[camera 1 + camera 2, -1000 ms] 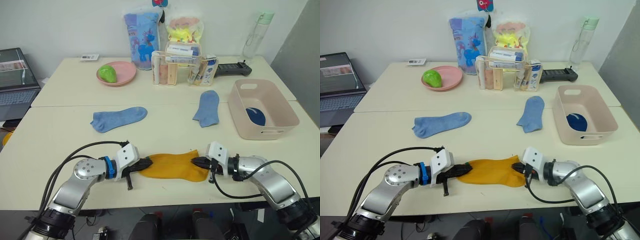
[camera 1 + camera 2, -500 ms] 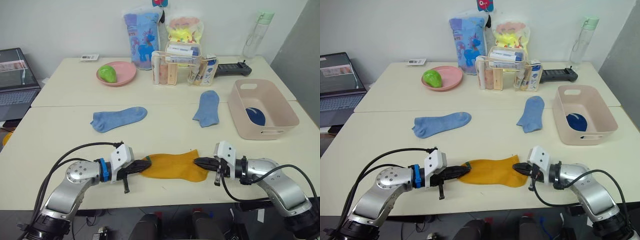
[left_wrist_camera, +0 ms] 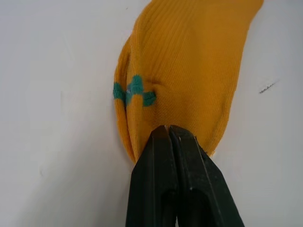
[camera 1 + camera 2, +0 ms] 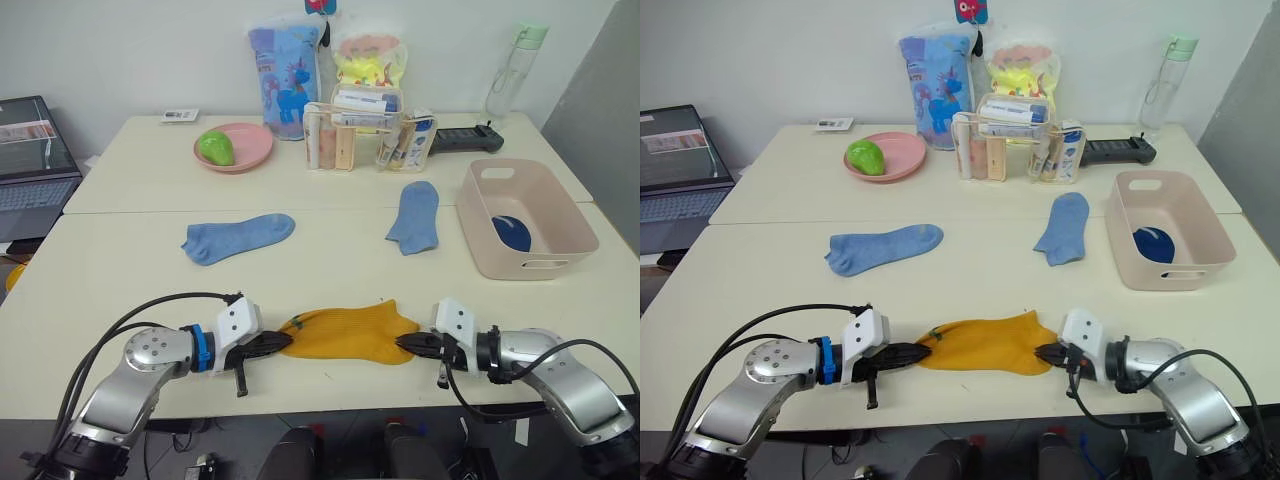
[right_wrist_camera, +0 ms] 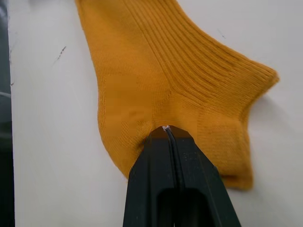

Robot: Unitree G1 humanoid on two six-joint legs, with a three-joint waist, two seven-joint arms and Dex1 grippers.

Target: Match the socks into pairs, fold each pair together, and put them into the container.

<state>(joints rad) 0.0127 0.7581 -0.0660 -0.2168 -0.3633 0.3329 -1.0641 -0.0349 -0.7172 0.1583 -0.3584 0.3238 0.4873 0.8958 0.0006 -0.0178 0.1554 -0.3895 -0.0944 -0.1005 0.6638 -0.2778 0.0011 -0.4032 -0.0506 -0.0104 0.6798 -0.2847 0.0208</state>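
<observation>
One mustard sock [image 4: 347,333], lengthwise left-right

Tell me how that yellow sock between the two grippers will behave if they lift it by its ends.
The mustard yellow sock is ribbed knit lying flat with soft bunching, so it will likely sag in the middle. It looks thin and probably light. The left gripper and right gripper only press on its ends, so it might slip free.

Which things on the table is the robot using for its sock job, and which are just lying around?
For the job:
- yellow sock
- two light blue socks
- navy sock
- pink bin

Just lying about:
- pink plate
- organizer box
- water bottle
- laptop
</observation>
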